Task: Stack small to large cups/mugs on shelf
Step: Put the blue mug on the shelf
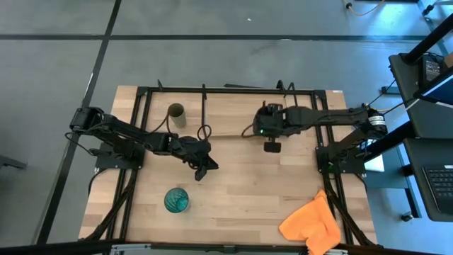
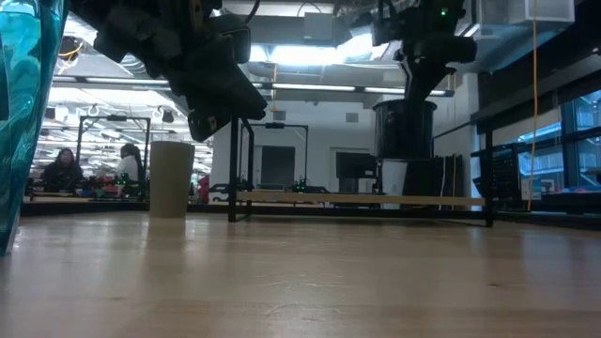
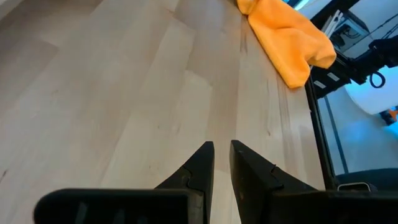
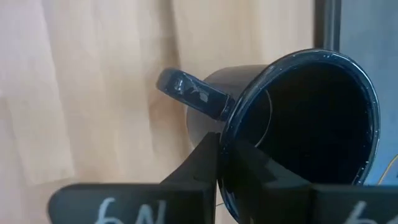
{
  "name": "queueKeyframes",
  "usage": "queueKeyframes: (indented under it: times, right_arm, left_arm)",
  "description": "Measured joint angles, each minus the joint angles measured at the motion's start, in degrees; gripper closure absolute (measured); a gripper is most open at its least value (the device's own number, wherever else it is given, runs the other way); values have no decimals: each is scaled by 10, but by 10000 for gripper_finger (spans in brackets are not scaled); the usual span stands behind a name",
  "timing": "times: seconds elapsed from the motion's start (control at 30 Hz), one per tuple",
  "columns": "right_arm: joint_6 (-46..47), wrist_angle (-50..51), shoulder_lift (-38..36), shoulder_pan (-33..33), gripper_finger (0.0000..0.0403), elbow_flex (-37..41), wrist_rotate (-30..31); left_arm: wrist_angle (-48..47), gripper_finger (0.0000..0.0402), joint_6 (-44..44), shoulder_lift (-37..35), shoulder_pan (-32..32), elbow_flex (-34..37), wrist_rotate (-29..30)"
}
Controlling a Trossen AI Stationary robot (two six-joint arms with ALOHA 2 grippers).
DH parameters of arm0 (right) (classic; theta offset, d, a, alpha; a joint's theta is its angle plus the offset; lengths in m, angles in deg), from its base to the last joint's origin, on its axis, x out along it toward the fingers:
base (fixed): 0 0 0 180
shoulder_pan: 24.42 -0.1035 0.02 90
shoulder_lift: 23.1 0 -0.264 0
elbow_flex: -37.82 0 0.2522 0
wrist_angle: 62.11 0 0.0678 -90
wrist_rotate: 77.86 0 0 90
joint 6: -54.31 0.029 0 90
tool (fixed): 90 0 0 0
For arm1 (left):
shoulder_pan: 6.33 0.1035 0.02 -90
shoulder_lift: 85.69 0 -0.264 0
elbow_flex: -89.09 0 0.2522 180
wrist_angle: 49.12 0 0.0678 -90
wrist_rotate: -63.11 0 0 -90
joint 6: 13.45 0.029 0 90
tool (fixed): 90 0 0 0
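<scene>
- Navy mug is pinched by its rim in the right gripper, held above the shelf near its right end.
- Left gripper hangs over bare table, fingers almost together, holding nothing.
- Olive cup stands at the shelf's left; teal tumbler waits on the table's front.
- Step looks like placing the mug; next, lower it level and let go.

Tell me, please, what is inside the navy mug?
The right gripper pinches the navy mug by its rim, one finger inside. The inner wall looks dark and bare; the bottom is in shadow, so small contents cannot be excluded.
</scene>
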Motion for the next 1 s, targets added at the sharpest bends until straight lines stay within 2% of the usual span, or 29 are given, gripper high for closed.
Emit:
queueKeyframes:
  times: [0.17,0.43,0.67,1.0]
  right_arm:
    - [-19,-20,-21,51,371,28,-9]
    - [-94,-90,-33,84,371,85,-35]
    - [-147,-102,-35,124,371,118,-57]
    - [-161,-109,-35,136,366,124,-93]
  left_arm:
    - [32,356,0,0,0,0,7]
    - [41,356,0,0,0,0,11]
    - [42,356,0,0,1,0,11]
    - [40,356,-3,0,1,0,20]
